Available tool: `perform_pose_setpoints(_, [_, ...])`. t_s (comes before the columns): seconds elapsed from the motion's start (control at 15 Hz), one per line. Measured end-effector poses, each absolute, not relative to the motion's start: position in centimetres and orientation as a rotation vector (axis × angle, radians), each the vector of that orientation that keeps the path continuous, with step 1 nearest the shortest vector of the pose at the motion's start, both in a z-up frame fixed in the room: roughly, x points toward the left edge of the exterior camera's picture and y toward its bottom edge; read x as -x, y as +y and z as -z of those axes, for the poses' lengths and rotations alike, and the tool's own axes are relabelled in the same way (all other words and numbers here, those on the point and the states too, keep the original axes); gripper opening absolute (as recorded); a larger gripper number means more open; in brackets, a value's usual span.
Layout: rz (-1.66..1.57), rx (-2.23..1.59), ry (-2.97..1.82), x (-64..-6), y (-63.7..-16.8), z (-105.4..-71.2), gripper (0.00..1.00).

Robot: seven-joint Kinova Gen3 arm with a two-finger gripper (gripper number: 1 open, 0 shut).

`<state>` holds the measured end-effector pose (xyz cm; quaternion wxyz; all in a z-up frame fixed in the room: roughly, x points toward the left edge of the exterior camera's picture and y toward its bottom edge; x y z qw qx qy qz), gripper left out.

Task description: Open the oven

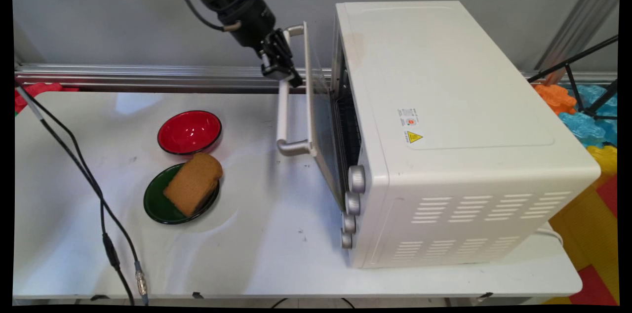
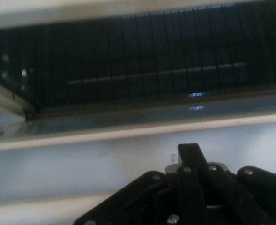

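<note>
White enamel and brushed metal: a toaster oven [image 1: 459,120] sits on the right half of the bench [image 1: 276,254], its glass door [image 1: 321,120] ajar, tilted out from the top with the wire rack [image 2: 142,61] showing in the gap. The black tool [image 1: 281,68] is at the upper end of the door's pale bar handle [image 1: 283,110], right against it. From where I stand it looks wrapped on the bar, but whether it is clamped or loose I cannot tell; the hand view shows the linkage and the oven's dark inside, with pale bars crossing above and behind the linkage.

That handle looks stiff and smooth, likely slippery on bare pads, and the door should swing on its lower hinge with some weight. The bar's middle seems the steadier place to hold.

Well apart on the left are 2 dishes: a red bowl [image 1: 189,132] and, just beside it, a green plate [image 1: 160,204] carrying a slice of brown bread [image 1: 193,183], which looks soft and light.
</note>
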<state>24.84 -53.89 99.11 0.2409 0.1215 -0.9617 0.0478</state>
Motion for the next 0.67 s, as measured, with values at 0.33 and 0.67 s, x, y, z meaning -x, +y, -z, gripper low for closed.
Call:
perform_pose_setpoints(0.33, [-0.123, -0.296, -2.625, -27.3, -54.1, -97.8, 0.00])
perform_pose_setpoints(0.67, [-0.111, -0.272, -2.612, -28.7, -54.4, -96.5, 0.00])
